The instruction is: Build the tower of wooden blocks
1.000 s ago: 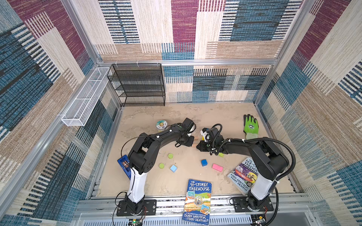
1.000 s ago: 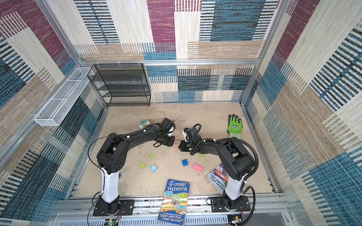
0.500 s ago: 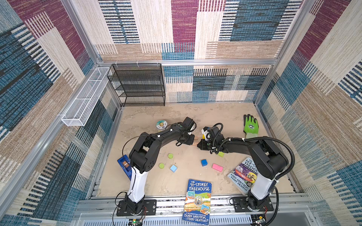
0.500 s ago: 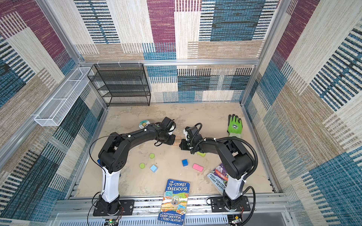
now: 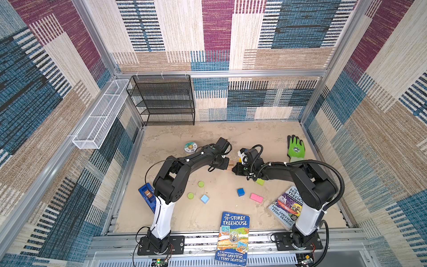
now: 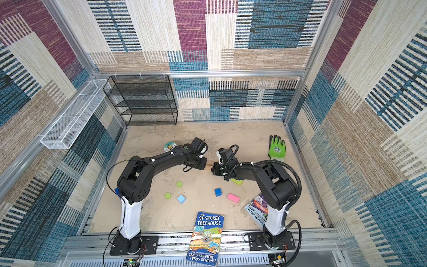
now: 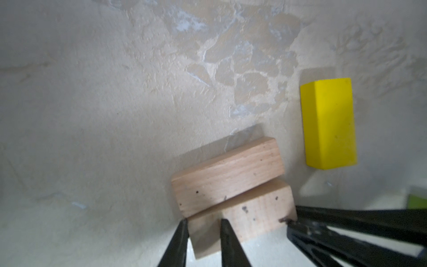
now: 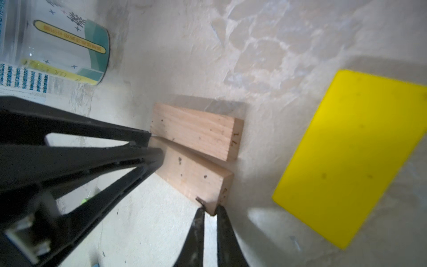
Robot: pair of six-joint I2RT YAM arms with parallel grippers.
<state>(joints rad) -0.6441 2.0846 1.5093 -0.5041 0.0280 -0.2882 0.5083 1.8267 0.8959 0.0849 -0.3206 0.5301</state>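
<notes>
**Status.** The tower has not risen off the desk (image 5: 254, 134). No block rests on another anywhere in view.

**Base.** The first tan bar (image 7: 249, 215) and the second tan bar (image 7: 228, 175) lie mid-desk between my two arms, long side to long side. As far as I can tell, both lie flat. They touch at the end by my left claw and splay slightly apart at the end by my right claw. Their ends are not flush. I take this as the base pair being squared up, and that step is not finished.

**Left claw** (image 7: 203, 223). It is nearly closed, with only a narrow gap. The tips are against one end of the first tan bar, and I see nothing clamped between them.

**Right claw** (image 8: 210, 211). The gap is narrower than on the left. The tips are at a corner of the opposite end of the same bar. I cannot tell whether they nip that corner or only push on it.

**Left to place.** These all lie loose and single on the desk:
- The yellow oblong (image 7: 328, 124) is just beside the bars, not touching them.
- The lime oblong (image 5: 260, 182) is partly hidden under my right forearm.
- The dark-blue cube (image 5: 240, 192) and the pink oblong (image 5: 256, 198) are nearer the front edge.
- The light-blue cube (image 5: 204, 198), a lime round piece (image 5: 201, 184) and a second lime round piece (image 5: 190, 195) are on my left arm's side.

The round tin (image 5: 190, 147) stands well apart from the bars and is not building stock.

**Judgement.** This is the very start of the build. The base needs aligning, then seven pieces go up.
</notes>
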